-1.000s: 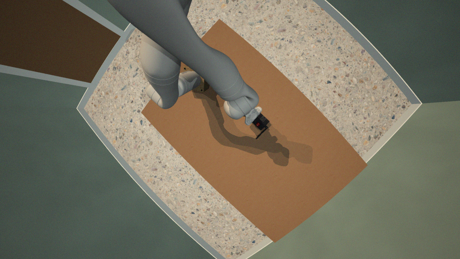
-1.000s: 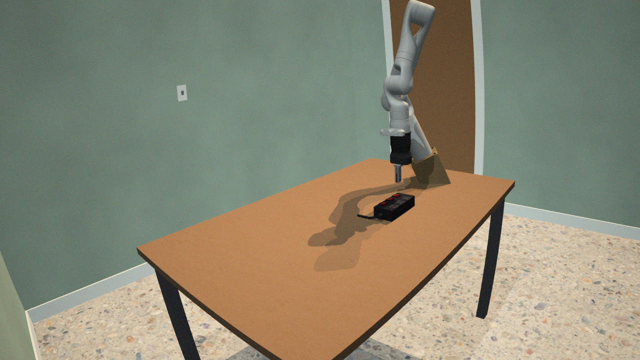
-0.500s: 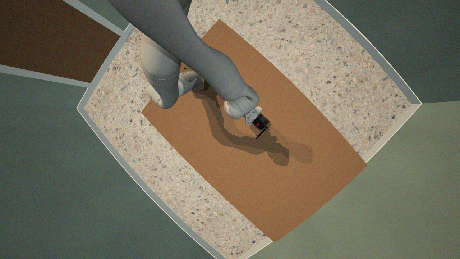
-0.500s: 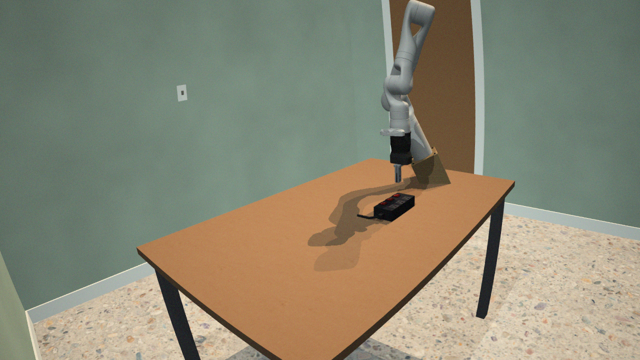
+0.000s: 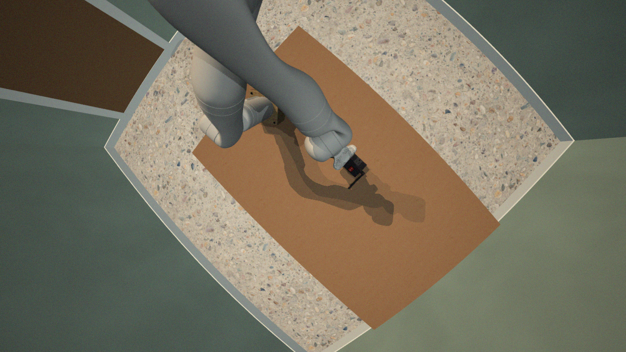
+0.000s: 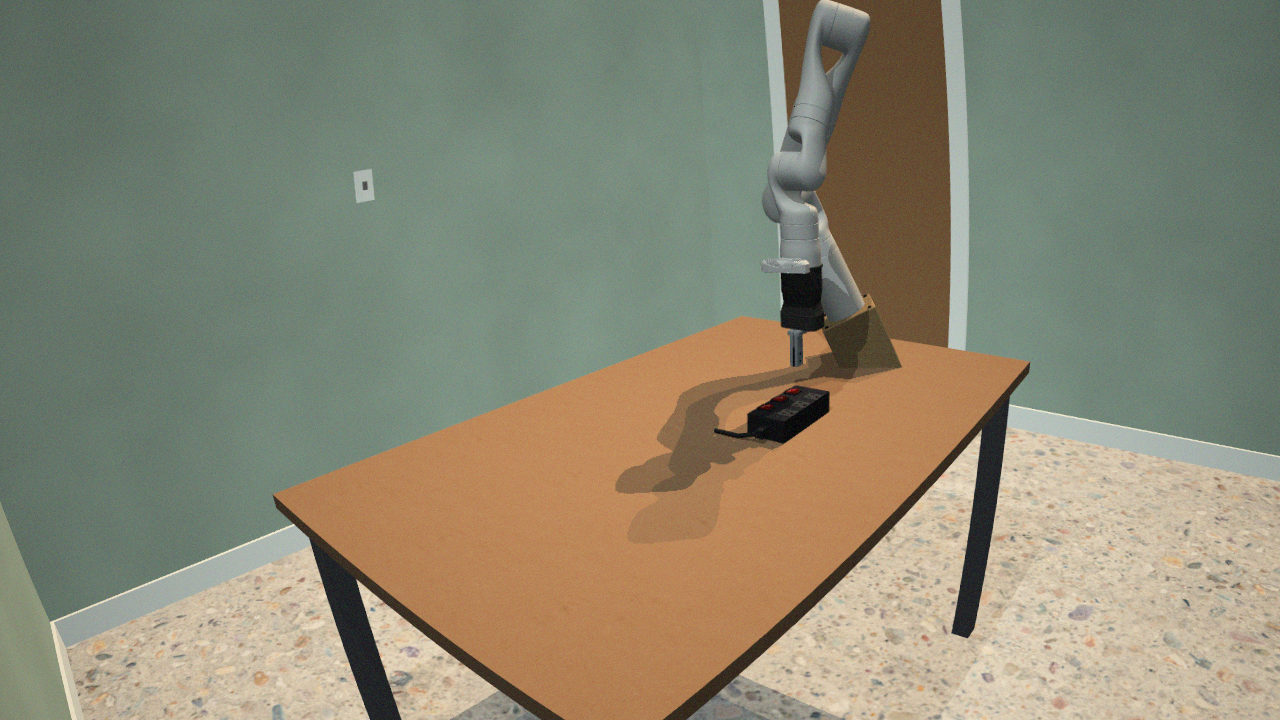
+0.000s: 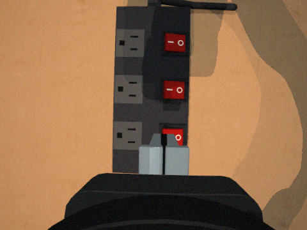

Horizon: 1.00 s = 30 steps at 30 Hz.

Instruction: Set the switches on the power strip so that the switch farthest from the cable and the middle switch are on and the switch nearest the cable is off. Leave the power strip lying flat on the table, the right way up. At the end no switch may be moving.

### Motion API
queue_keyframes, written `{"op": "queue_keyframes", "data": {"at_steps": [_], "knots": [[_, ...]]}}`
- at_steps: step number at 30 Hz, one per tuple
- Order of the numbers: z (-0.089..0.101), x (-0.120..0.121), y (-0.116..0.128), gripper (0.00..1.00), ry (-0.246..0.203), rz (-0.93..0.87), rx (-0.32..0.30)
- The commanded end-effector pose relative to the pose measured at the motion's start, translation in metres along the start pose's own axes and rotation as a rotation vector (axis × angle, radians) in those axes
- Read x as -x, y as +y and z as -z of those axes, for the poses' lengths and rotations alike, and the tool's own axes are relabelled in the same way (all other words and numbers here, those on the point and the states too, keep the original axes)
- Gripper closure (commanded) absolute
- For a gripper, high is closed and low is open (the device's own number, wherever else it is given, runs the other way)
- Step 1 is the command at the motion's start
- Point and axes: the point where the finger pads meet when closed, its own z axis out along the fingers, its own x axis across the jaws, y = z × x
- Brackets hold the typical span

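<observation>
Right, geometry check. Black rectangular power strip [image 7: 151, 89] lies flat, right way up, on the brown wooden desk [image 7: 55, 89], with its long axis running straight away from the wrist camera. Going left to right across the wrist view: bare desk, then the column of three grey outlets [image 7: 129, 89], then the column of three red rocker switches, then the black cable stub [image 7: 196, 4] leaving the far end and bending off to the right.

Grey two-finger claw [image 7: 164, 160] is fully closed on nothing, pads pressed together into one blunt tip. It sits at the near end of the strip, over the near red switch [image 7: 178, 135], the one farthest from the cable. That switch is partly hidden by the fingertips, so I can't tell its state, nor whether the tip is touching it; the exterior view suggests the claw [image 6: 795, 356] hangs a bit above the strip [image 6: 789, 413].

Key relation: the tip lines up with the switch column, not the outlet column. So the middle red switch [image 7: 174, 89] and the cable-side red switch [image 7: 175, 43] lie dead ahead along the strip's long axis. My read: the next move is a straight press down here, then step forward along that axis. Rocking direction is across the strip, so a small lateral offset picks on or off. Risk: an off-centre push skids the strip.
</observation>
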Motion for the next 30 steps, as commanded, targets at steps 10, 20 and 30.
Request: {"op": "queue_keyframes", "data": {"at_steps": [10, 20, 30], "knots": [[-0.012, -0.003, 0.001, 1.0, 0.004, -0.008, 0.001], [-0.026, -0.004, 0.0, 1.0, 0.005, -0.01, 0.002], [-0.035, -0.003, 0.0, 1.0, 0.005, -0.007, 0.001]]}}
